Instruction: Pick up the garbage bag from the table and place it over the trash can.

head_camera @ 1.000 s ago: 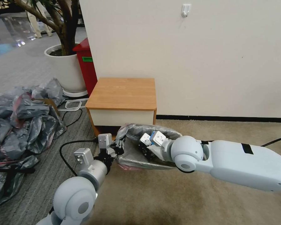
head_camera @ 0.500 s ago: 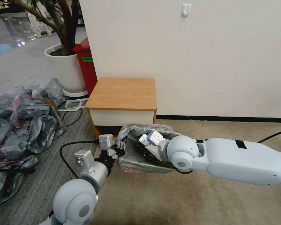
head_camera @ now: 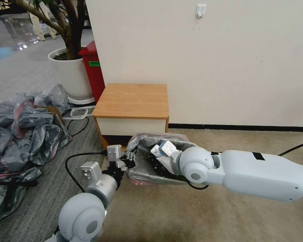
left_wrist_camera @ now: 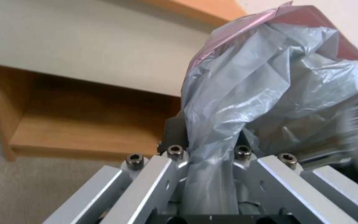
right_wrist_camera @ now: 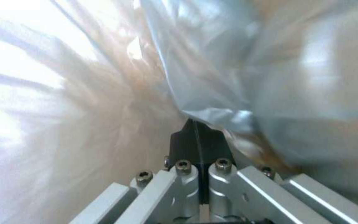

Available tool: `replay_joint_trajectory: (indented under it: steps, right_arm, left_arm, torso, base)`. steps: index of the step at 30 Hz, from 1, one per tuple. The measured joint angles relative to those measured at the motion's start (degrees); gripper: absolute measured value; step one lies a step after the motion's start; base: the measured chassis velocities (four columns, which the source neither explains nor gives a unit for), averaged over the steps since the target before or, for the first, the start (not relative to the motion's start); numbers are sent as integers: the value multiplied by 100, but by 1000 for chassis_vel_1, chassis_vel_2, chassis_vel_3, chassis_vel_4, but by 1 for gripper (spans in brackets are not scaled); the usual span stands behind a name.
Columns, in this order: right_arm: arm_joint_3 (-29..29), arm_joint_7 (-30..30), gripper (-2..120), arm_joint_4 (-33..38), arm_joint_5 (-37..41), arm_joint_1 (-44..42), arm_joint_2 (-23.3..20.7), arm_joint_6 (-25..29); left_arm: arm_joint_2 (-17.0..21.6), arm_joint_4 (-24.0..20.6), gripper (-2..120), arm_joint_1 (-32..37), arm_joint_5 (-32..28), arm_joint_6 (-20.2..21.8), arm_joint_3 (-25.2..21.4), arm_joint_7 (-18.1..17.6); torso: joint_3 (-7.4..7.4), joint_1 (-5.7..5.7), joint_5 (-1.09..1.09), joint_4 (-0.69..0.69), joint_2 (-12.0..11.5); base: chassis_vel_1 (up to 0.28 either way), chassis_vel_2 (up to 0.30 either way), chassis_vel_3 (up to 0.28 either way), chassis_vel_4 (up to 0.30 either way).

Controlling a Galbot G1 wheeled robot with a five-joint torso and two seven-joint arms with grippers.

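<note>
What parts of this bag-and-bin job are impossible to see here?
- Trash can: in the head view the garbage bag drapes over it, hiding its rim.
- Right gripper: its wrist view shows shut fingers inside plastic; what they touch is hidden.
- Left gripper: plastic bunches between its fingers, covering the tips.

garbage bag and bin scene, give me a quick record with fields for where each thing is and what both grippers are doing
garbage bag: draped over the trash can, pink band at the rim
trash can: on the carpet in front of the table, covered by the bag
table: against the wall, top bare
left gripper: shut on a fold of the bag at the bin's left side
right gripper: shut, reaching down inside the bag-lined bin
spare bags: heap on the floor at the left
</note>
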Motion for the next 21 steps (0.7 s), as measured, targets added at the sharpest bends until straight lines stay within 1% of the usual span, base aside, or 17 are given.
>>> replay_joint_trajectory:
  steps: [7,9,13,14,17,18,19,20,21]
  right_arm:
    - [662,-23,0,165,337,-357,-184,8]
    - [726,-25,0,217,402,-392,-221,8]
    - [1206,-124,0,453,601,-674,-437,16]
    - [1206,-124,0,453,601,-674,-437,16]
    - [2082,-320,0,729,644,-1368,-683,39]
    - [2477,-398,0,824,633,-1687,-767,84]
    - [2477,-398,0,824,633,-1687,-767,84]
    - [2917,-485,0,926,546,-2049,-857,192]
    - [3395,-617,0,1050,300,-2511,-1012,382]
  left_arm:
    - [-40,468,6,-85,-108,-142,-22,-5]
    - [-43,514,6,-96,-141,-145,-26,-12]
    - [-51,734,6,-166,-351,-146,-57,-96]
    - [-51,734,6,-166,-351,-146,-57,-96]
    - [-39,914,6,-178,-660,-115,-87,-201]
    - [-32,941,6,-166,-747,-96,-89,-235]
    - [-32,941,6,-166,-747,-96,-89,-235]
    - [-23,962,6,-143,-843,-63,-94,-265]
    - [-14,984,6,-104,-925,-11,-104,-287]
  torso:
    - [0,0,0,0,0]
    - [0,0,0,0,0]
    - [0,0,0,0,0]
    - [0,0,0,0,0]
    - [0,0,1,1,0]
    - [0,0,1,1,0]
    - [0,0,1,1,0]
    - [0,0,2,1,0]
    - [-1,0,2,0,0]
  base:
    - [0,0,0,0]
    - [0,0,0,0]
    - [0,0,0,0]
    - [0,0,0,0]
    - [0,0,0,0]
    - [0,0,0,0]
    - [0,0,0,0]
    - [0,0,0,0]
    - [0,0,0,0]
